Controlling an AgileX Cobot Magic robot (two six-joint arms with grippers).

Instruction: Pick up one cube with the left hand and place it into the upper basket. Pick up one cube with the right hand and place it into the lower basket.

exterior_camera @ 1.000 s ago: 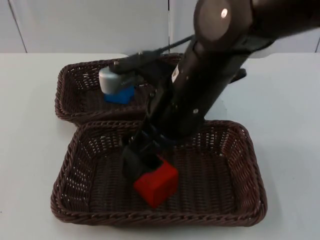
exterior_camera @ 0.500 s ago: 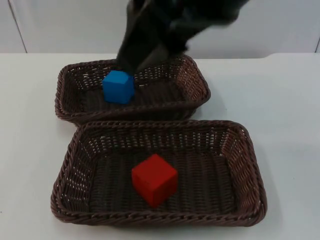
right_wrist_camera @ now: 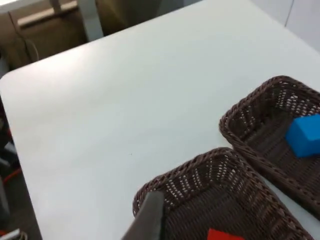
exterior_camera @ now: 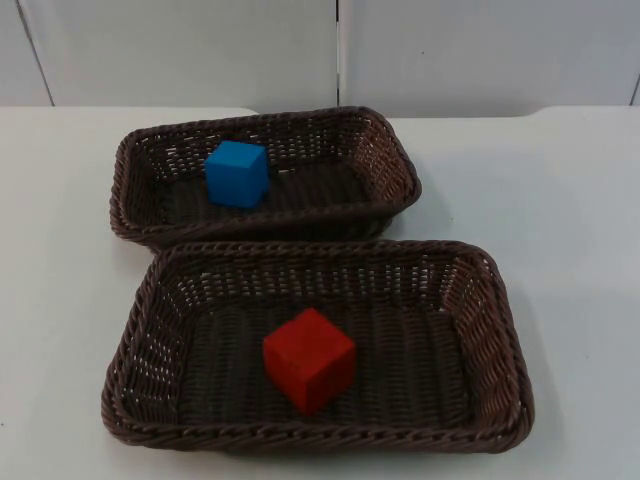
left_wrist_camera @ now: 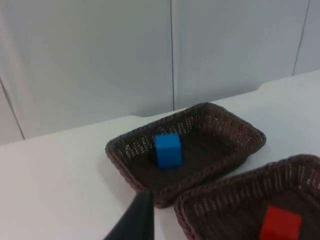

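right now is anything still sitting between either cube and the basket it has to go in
Nothing visible: the blue cube already lies in the upper basket, and the red cube in the lower basket. Neither has anything on or against it.

Bright, even light; soft shadows inside both baskets (exterior_camera: 130, 160); wrist views look slightly soft, perhaps motion blur.

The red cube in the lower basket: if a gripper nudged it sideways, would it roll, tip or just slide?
The red cube probably slides or catches rather than rolls: its faces are flat and its edges sharp. The woven floor of the lower basket looks ribbed, so it may snag and tip onto another face. It keeps a crisp, solid shape, so it likely stays rigid under a pinch.
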